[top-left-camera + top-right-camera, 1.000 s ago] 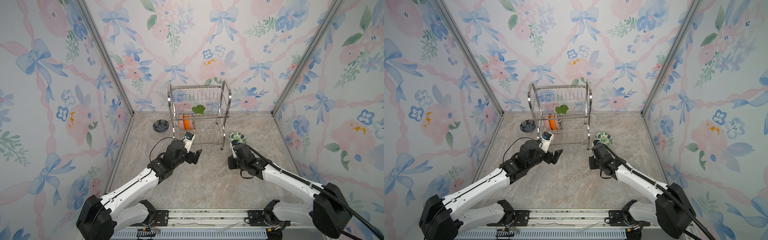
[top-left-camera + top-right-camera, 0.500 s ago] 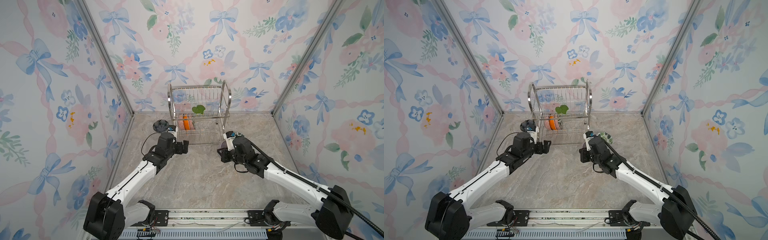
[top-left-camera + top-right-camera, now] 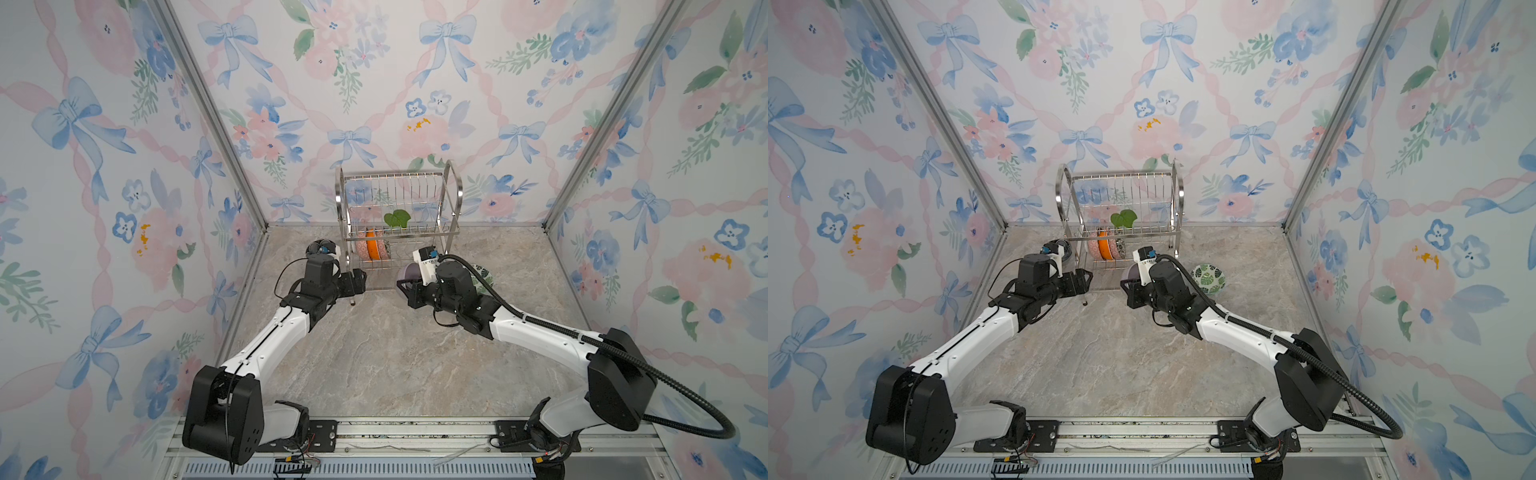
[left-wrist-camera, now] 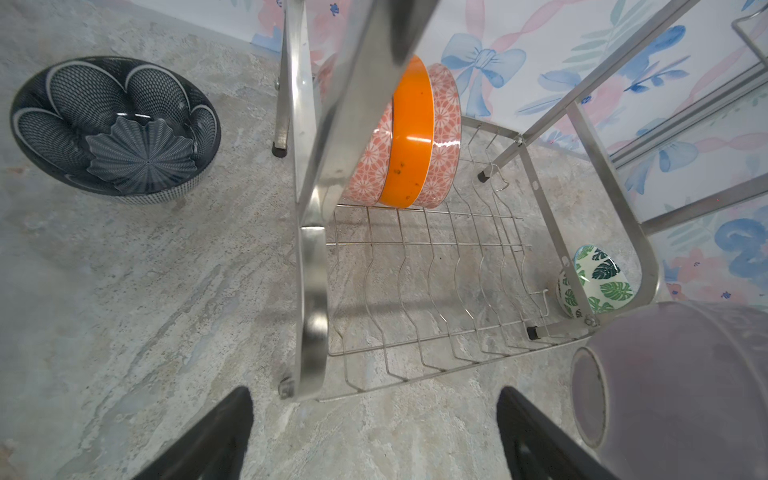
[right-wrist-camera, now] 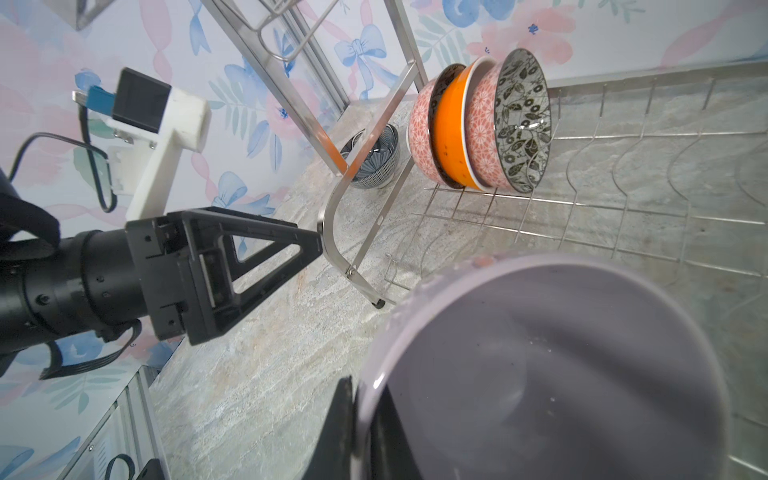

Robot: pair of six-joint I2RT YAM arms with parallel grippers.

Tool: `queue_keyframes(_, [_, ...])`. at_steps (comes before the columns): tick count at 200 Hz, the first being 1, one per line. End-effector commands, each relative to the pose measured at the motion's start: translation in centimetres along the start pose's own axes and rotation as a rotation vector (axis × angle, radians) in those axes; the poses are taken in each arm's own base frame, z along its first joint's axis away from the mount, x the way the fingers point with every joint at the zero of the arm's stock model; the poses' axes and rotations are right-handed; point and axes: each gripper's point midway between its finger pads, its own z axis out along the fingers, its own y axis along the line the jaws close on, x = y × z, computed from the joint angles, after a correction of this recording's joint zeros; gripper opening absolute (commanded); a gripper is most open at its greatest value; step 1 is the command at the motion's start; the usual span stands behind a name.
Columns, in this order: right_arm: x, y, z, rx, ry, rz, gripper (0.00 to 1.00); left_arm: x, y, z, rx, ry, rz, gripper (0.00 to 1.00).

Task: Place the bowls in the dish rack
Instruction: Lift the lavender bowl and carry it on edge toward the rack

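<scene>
- The dish rack (image 3: 455,195) is standing at the back of the marble-patterned table (image 3: 374,357), close to the rear wall in both top views. A green leaf-shaped piece (image 3: 1123,218) is sitting at the front of its upper tier.
- Three bowls are standing on edge in the lower shelf, packed together at its left end. The orange bowl (image 4: 409,137) is sitting between the outer pink bowl (image 4: 368,166), next to the side frame, and the inner pink bowl (image 4: 442,145).
- In the right wrist view the inner pink bowl is showing a black-and-white floral inside, facing the shelf's open slots.
- The dark blue bowl (image 4: 116,124) is resting upright on the table just left of the rack, outside it.
- The green-leaf bowl (image 3: 1208,278) is resting upright on the table to the right of the rack's front right leg, behind the right arm.
- The right gripper (image 5: 359,395) is clamping the rim of the lavender bowl (image 5: 540,374), one finger outside the wall and one inside.
- The lavender bowl is being held tipped on its side, foot turned toward the left arm, just in front of the middle of the rack's front and outside the rack. It is clearing the table.
- The left gripper (image 4: 374,436) is sitting at the rack's front left corner, jaws wide apart and holding nothing.
- The curved side frame is lying ahead of the gap between its fingers. One fingertip (image 5: 309,245) is appearing to meet the frame, but contact cannot be confirmed.
</scene>
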Motion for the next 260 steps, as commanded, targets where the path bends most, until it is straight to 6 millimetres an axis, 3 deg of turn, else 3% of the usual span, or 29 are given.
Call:
queue_keyframes(1, [-5.7, 3.0, -0.1, -0.132, -0.168, 0.021, 0.0, -0.9, 0.6, 0.5, 0.0, -0.013, -0.067, 0.89])
queue_keyframes(51, [-6.5, 3.5, 1.7, -0.219, -0.202, 0.068, 0.0, -1.0, 1.2, 2.4, -0.005, 0.013, -0.077, 0.75])
queue_keyframes(59, [-5.5, 3.0, 2.9, -0.215, -0.181, 0.071, 0.0, -1.1, 1.0, 2.5, 0.006, 0.011, -0.076, 0.72])
queue_keyframes(100, [-4.9, 3.0, 4.5, -0.256, -0.187, 0.061, 0.0, -0.9, 1.6, 2.9, -0.016, 0.007, -0.06, 0.52])
queue_keyframes(187, [-7.6, 2.1, 7.1, -0.336, -0.257, 0.127, 0.0, 0.3, 2.4, 4.3, -0.03, 0.045, -0.058, 0.44])
queue_keyframes(209, [-8.0, 2.1, 7.7, -0.367, -0.275, 0.148, 0.0, 0.3, 2.6, 4.5, -0.033, 0.048, -0.057, 0.36])
queue_keyframes(225, [-8.2, 2.2, 8.3, -0.396, -0.282, 0.166, 0.0, 0.3, 2.7, 4.5, -0.03, 0.05, -0.055, 0.22])
queue_keyframes(260, [-8.0, 1.8, 10.1, -0.419, -0.28, 0.204, 0.0, 0.4, 2.9, 4.7, -0.034, 0.057, -0.055, 0.16])
